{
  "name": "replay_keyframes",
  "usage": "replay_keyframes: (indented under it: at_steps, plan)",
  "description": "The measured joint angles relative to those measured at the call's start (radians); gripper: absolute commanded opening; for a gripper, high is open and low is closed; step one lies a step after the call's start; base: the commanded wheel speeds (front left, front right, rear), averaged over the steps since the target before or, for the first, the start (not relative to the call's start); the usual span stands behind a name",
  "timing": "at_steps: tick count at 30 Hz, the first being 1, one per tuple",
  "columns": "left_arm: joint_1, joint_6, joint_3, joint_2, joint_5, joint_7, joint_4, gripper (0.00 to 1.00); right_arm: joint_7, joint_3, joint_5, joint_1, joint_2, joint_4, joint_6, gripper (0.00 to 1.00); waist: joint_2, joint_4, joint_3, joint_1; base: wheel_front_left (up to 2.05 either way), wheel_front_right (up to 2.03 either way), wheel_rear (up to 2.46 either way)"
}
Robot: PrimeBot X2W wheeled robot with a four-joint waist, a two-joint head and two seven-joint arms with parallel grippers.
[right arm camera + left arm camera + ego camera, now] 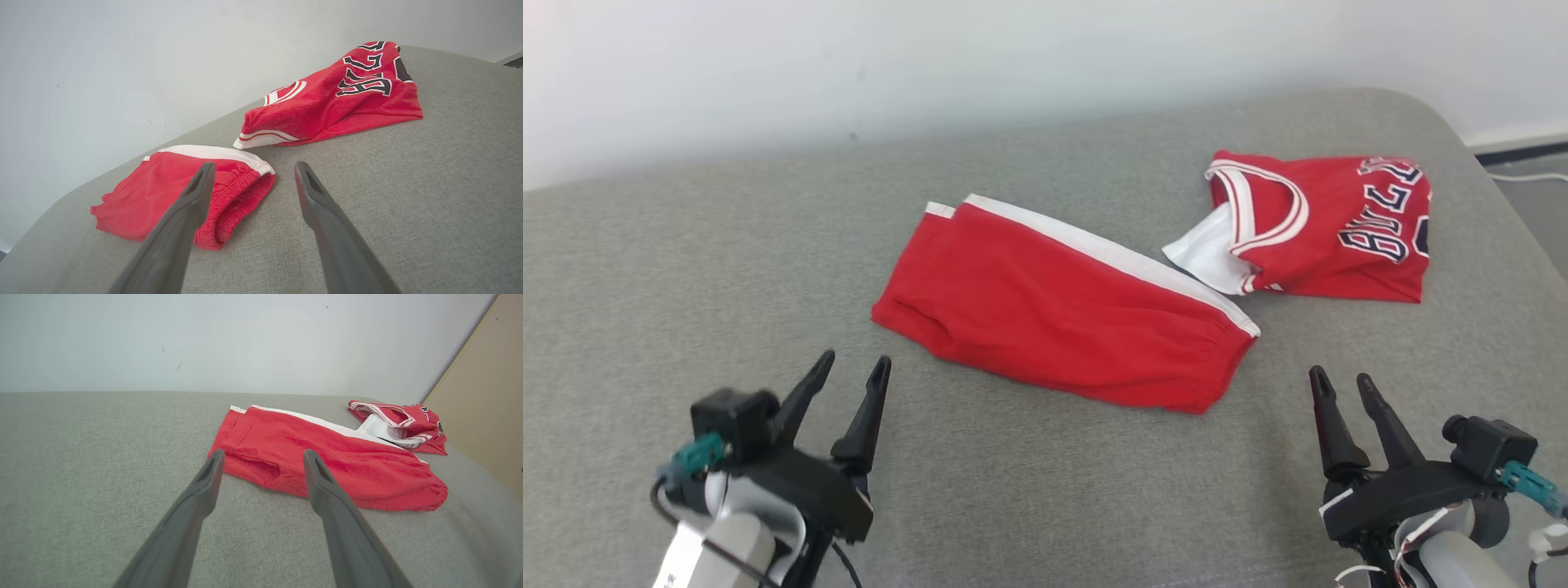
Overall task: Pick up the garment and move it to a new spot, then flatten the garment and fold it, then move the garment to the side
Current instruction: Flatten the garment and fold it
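Red shorts (1062, 314) with a white side stripe lie folded flat in the middle of the grey cushion (686, 269); they also appear in the left wrist view (327, 461) and right wrist view (163, 192). A crumpled red jersey (1331, 229) with dark lettering lies beyond them to the right, likewise seen as the jersey (400, 424) and jersey (335, 98). My left gripper (854, 366) is open, empty, just short of the shorts' left end. My right gripper (1339, 384) is open, empty, off the shorts' waistband end. In the wrist views, left gripper (261, 457) and right gripper (251, 169) show spread fingers.
A pale wall (931, 65) runs along the cushion's far edge. The cushion's rounded right corner drops to a floor (1535, 204) with a white cable. A beige panel (486, 396) stands at the right in the left wrist view.
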Motion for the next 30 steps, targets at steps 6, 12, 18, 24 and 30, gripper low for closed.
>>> replay_keyframes:
  at_steps: [6,12,18,24,30]
  plan:
    - [0.109,0.055,0.054,-0.021,0.007,0.000,-0.100,1.00,0.000,-0.019,-0.057,0.043,-0.001,-0.054,-0.033,1.00,0.0000,0.035,-0.018,0.0000,0.00,0.00,0.00]
    - [0.142,0.085,0.070,-0.035,0.070,0.000,-0.191,1.00,0.000,-0.060,-0.033,0.060,0.025,-0.057,-0.034,1.00,0.0000,0.071,-0.013,0.0002,0.00,0.00,0.00]
    - [0.168,0.099,0.080,-0.044,0.114,0.000,-0.257,1.00,0.000,-0.123,0.073,0.059,0.070,0.006,-0.021,1.00,0.0001,0.115,0.000,0.0002,0.00,0.00,0.00]
    - [0.171,0.101,0.094,-0.049,0.134,0.000,-0.306,1.00,0.018,-0.185,0.194,0.028,0.097,0.076,0.005,1.00,0.0001,0.166,0.017,0.0003,0.00,0.00,0.00]
    - [0.191,0.101,0.119,-0.047,0.147,-0.003,-0.335,1.00,0.100,-0.206,0.282,-0.048,0.125,0.156,0.019,1.00,0.0002,0.213,0.039,0.0003,0.00,0.00,0.00]
